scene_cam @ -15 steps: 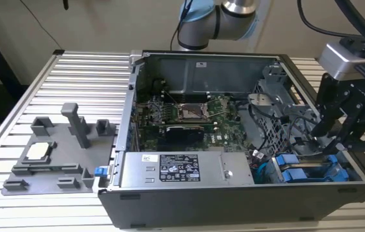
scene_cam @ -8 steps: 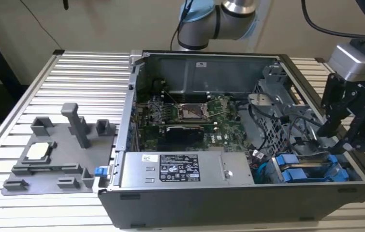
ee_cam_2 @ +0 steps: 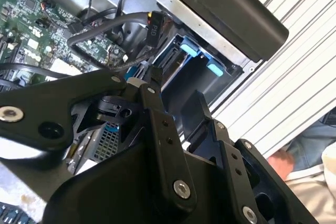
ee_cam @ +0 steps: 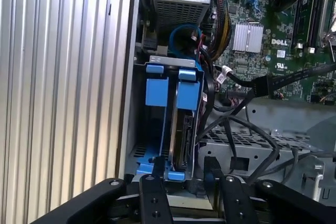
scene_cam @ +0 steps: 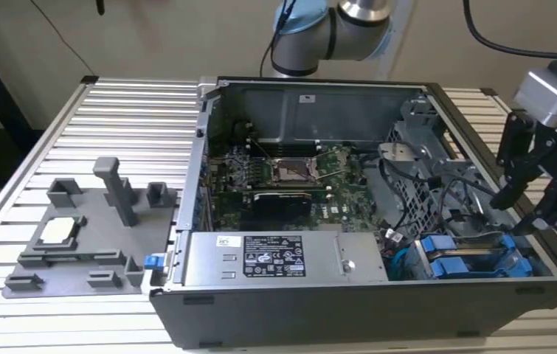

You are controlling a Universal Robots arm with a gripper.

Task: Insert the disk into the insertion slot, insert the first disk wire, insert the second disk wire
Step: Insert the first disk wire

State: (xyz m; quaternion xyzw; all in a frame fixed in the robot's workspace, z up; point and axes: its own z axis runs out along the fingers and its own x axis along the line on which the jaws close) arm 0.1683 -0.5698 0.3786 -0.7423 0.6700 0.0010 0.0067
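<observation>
The disk (ee_cam: 183, 136) stands on edge in the blue-framed drive bay (ee_cam: 157, 92), its silver side showing between blue carrier rails. In the exterior view the bay's blue tabs (scene_cam: 452, 258) sit at the case's front corner on the exterior view's right. My gripper (scene_cam: 531, 212) hangs open just above that bay, with nothing between its black fingers (ee_cam: 152, 199). A black cable with a flat connector (ee_cam: 261, 84) lies loose over the metal cage beside the bay. That connector (ee_cam_2: 154, 25) also hangs free in the second wrist view, beyond my gripper (ee_cam_2: 178, 92).
The open computer case (scene_cam: 192, 221) holds a green motherboard (scene_cam: 288, 173) and a power supply (scene_cam: 268, 258). A grey plastic fixture (scene_cam: 81, 236) sits on the slatted table at the exterior view's left. A person's hand (ee_cam_2: 281, 162) shows beyond the case edge.
</observation>
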